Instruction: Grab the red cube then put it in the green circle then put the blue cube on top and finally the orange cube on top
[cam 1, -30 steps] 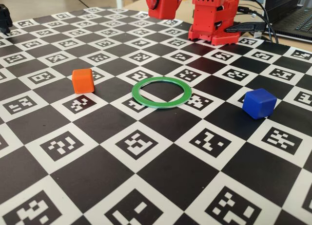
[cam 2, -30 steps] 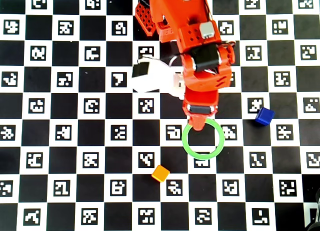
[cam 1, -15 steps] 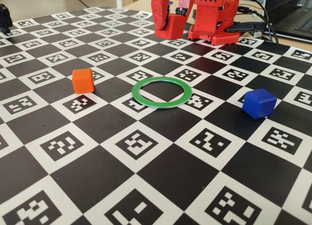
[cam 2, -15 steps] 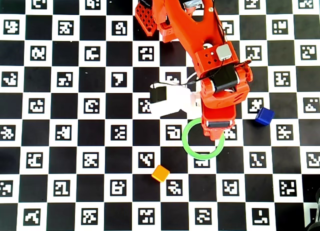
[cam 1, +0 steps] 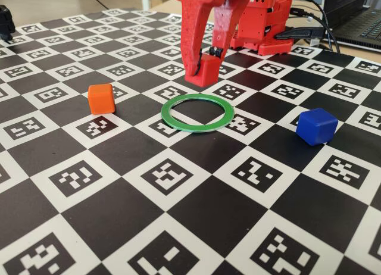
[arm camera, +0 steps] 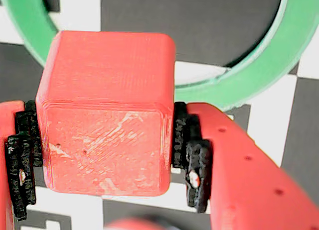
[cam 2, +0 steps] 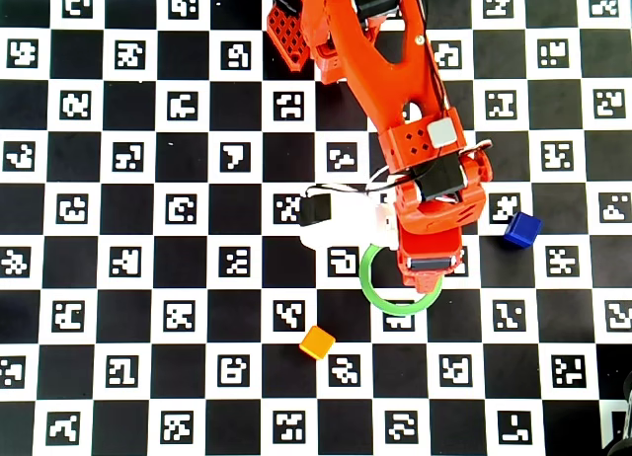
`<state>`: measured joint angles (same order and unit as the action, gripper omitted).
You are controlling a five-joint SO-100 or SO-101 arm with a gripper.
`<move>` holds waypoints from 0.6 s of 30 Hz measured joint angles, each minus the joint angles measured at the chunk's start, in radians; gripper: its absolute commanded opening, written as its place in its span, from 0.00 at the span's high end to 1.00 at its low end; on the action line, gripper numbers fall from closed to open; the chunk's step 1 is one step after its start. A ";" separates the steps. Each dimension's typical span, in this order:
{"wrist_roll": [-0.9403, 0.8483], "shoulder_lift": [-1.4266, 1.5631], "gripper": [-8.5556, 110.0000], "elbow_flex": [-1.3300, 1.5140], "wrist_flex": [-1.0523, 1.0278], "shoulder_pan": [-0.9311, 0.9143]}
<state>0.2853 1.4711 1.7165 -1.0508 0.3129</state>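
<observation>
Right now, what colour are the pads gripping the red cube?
Black, ridged pads on the red pincer clamp the red cube; clearest in the wrist view.

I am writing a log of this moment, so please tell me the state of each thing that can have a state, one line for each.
gripper: shut on the red cube, held above the board.
red cube: gripped between the two fingers, off the board.
green circle: flat on the board, nothing inside it.
blue cube: resting on the board, untouched.
orange cube: resting on the board, untouched.
</observation>
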 measured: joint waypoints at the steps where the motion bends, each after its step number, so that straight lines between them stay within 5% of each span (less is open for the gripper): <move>1: -0.005 -0.005 0.95 0.008 0.012 0.000; 18: -0.025 -0.083 0.95 0.094 0.140 -0.015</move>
<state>0.2608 1.3883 1.8101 -0.9112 0.2976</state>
